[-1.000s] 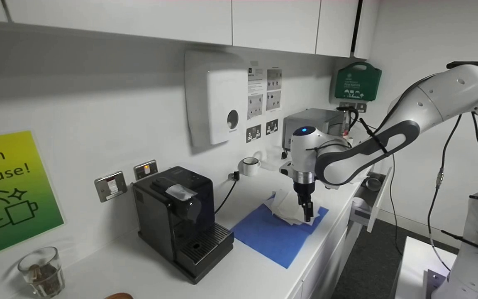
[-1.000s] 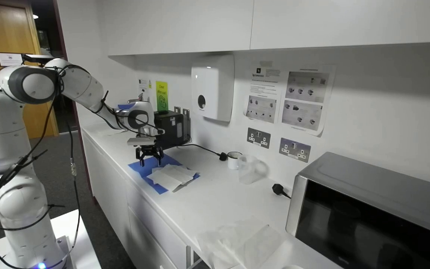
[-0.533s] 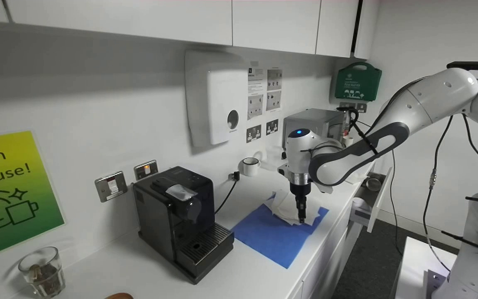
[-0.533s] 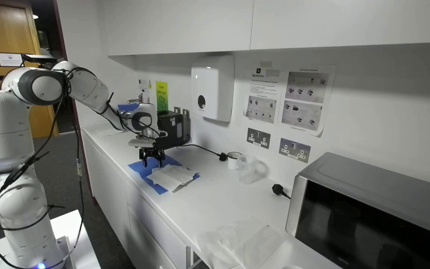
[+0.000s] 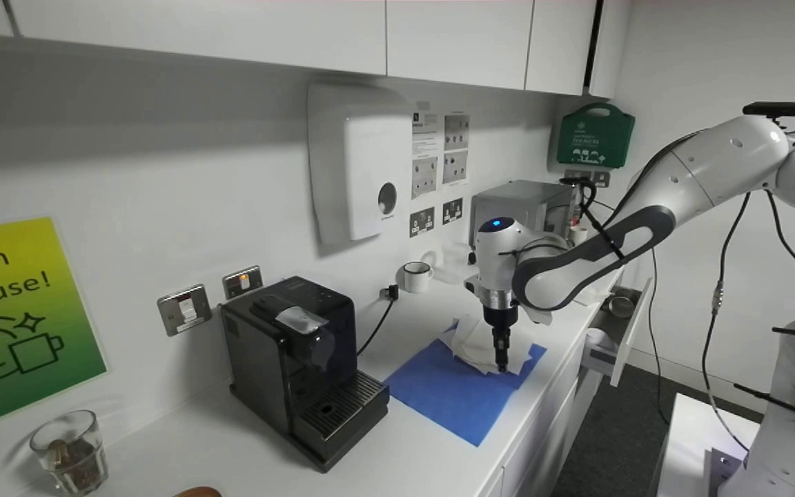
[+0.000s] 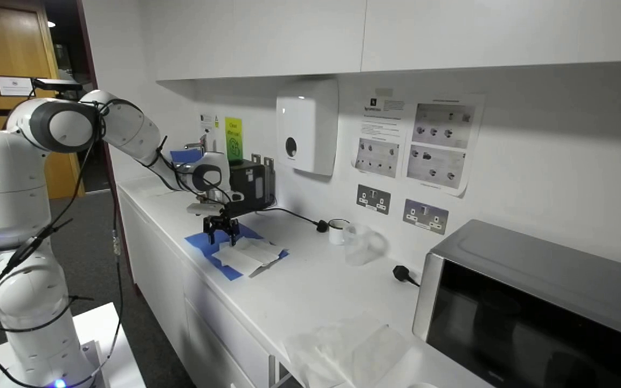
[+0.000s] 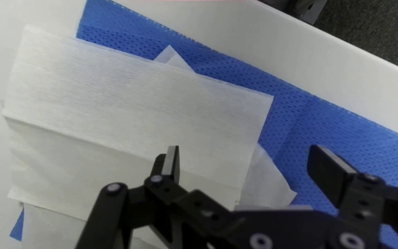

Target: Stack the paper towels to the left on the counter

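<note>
On the counter (image 5: 408, 459), white paper towels (image 7: 126, 100) lie in a loose, uneven pile on top of a larger blue paper towel (image 7: 340, 138); both exterior views show this too. My gripper (image 7: 245, 148) points down over the pile's edge, its jaws wide apart and holding nothing. In the wrist view one finger (image 7: 171, 164) is over the white sheets and the opposite finger (image 7: 327, 169) over the blue. Whether the tips touch the paper, I cannot tell. More thin white sheets (image 6: 353, 350) lie crumpled near the microwave in an exterior view.
A black coffee machine (image 5: 294, 366) stands beside the blue sheet. Along the wall are a mug (image 5: 416, 276), a clear plastic jug (image 6: 356, 245) and a microwave (image 6: 531, 302). A white dispenser (image 5: 370, 166) hangs above. An open drawer (image 5: 622, 338) juts out from the counter front.
My gripper has shifted slightly over the pile, come a little lower and turned, so its fingers now line up in an exterior view. It has stayed open. The paper towels have not moved.
</note>
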